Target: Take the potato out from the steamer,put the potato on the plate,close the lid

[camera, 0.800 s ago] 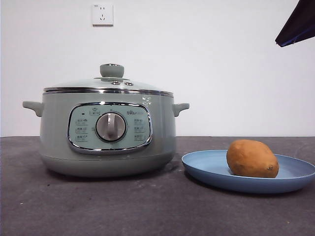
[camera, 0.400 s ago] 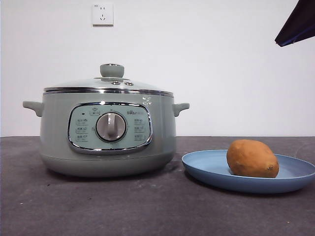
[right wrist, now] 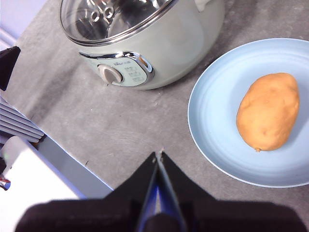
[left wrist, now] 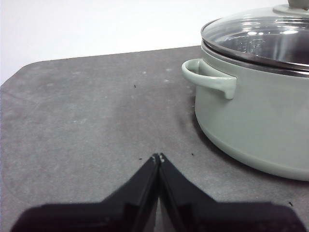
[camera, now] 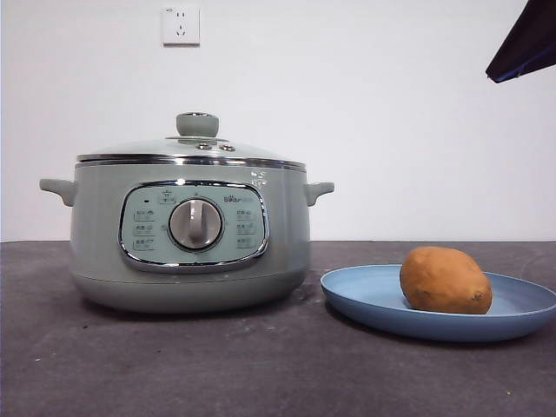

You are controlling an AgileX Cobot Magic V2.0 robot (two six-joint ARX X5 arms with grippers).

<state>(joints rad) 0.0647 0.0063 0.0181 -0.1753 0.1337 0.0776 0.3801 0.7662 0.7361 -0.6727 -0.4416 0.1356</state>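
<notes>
The orange-brown potato (camera: 445, 280) lies on the light-blue plate (camera: 365, 295) to the right of the steamer (camera: 187, 230). The glass lid (camera: 193, 148) with its green knob sits closed on the steamer. In the right wrist view the potato (right wrist: 268, 111) rests on the plate (right wrist: 217, 121), and my right gripper (right wrist: 159, 155) is shut and empty, high above the table beside the plate. In the left wrist view my left gripper (left wrist: 157, 157) is shut and empty, low over the table beside the steamer (left wrist: 256, 116), near its side handle (left wrist: 208, 77), with the lid (left wrist: 263, 38) on it.
A black arm tip (camera: 526, 43) shows at the top right corner of the front view. A wall socket (camera: 181, 26) is on the white wall behind. The grey table (camera: 261, 365) runs in front of the steamer; its near edge (right wrist: 58, 159) shows in the right wrist view.
</notes>
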